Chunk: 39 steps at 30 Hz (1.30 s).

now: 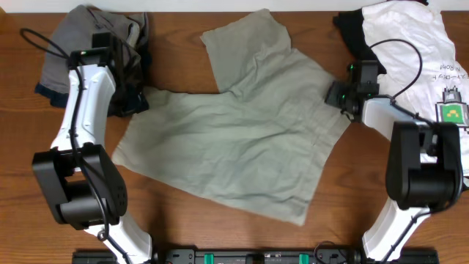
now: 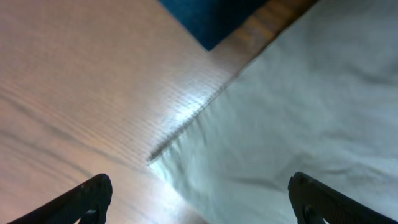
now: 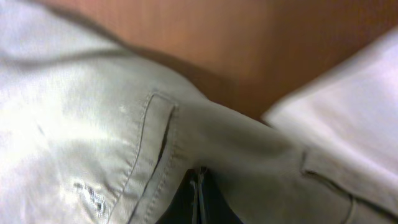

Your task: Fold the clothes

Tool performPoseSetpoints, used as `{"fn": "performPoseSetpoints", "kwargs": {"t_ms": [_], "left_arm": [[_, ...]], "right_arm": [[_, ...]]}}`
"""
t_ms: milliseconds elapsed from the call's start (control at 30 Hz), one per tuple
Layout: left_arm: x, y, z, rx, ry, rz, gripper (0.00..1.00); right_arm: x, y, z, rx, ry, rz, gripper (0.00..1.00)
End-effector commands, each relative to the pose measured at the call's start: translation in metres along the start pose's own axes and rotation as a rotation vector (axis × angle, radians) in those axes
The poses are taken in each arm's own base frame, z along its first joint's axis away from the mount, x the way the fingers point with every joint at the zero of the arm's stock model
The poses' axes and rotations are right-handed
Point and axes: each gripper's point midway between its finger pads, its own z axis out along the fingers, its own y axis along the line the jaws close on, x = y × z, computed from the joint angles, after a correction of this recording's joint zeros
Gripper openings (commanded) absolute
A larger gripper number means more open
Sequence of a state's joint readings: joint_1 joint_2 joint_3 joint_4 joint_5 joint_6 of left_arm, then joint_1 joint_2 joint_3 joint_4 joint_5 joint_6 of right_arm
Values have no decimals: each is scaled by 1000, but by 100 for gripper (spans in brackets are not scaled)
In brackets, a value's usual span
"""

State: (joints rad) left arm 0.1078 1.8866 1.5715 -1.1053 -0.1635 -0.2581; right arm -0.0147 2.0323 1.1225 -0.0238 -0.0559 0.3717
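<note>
The clothes' main piece, pale khaki shorts (image 1: 242,139), lies spread flat across the middle of the wooden table (image 1: 183,51). My left gripper (image 1: 138,104) hovers over the shorts' left edge. In the left wrist view it (image 2: 199,202) is open, its black fingers (image 2: 87,196) wide apart with nothing between them and the shorts' hem (image 2: 298,112) below. At the shorts' right edge my right gripper (image 1: 338,95) is shut on the fabric. In the right wrist view its tips (image 3: 199,177) pinch the khaki cloth (image 3: 93,124) beside a pocket seam.
A white T-shirt with green print (image 1: 418,51) lies at the back right under the right arm, a black garment (image 1: 352,37) beside it. A grey and dark blue pile (image 1: 80,44) sits at the back left, its blue edge (image 2: 211,18) showing in the left wrist view.
</note>
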Motion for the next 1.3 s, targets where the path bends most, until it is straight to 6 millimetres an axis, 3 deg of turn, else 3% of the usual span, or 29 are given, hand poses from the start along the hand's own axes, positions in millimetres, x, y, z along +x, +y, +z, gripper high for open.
{"fn": "performPoseSetpoints", "kwargs": {"t_ms": [0,233,300,533,567,600,633,667,700,800,933,1267], "left_arm": [[-10,-11,-18,27,-70,16,92],[-13,-41,-24,55,-125,92,92],[-17,-60,-27,122,-154,146,92],[-58,-127,-56,411,-363,233,92],[-65,-134,-61,445,-396,236,92],[-70,-141,-64,470,-419,240,92],[-76,-148,-67,496,-445,247,92],[-79,-154,-69,519,-465,260,92],[-84,-161,-70,539,-484,265,92],[-95,-175,-65,557,-522,276,92],[-109,-198,-48,571,-555,309,92],[-134,-254,-20,577,-601,423,92]], "right_arm": [[41,-36,45,86,92,7,1],[-20,-12,82,21,-24,-17,1],[-37,-13,86,24,-33,-9,2],[-86,-23,58,40,49,-80,4],[-89,-21,50,22,82,-98,11],[-92,-17,43,0,108,-113,19],[-95,-10,34,-43,138,-147,43],[-97,-3,26,-75,161,-167,58],[-100,3,15,-96,188,-175,64],[-105,17,-12,-120,247,-191,71],[-104,38,-39,-130,301,-232,72],[-80,76,-49,-156,367,-299,70]]}}
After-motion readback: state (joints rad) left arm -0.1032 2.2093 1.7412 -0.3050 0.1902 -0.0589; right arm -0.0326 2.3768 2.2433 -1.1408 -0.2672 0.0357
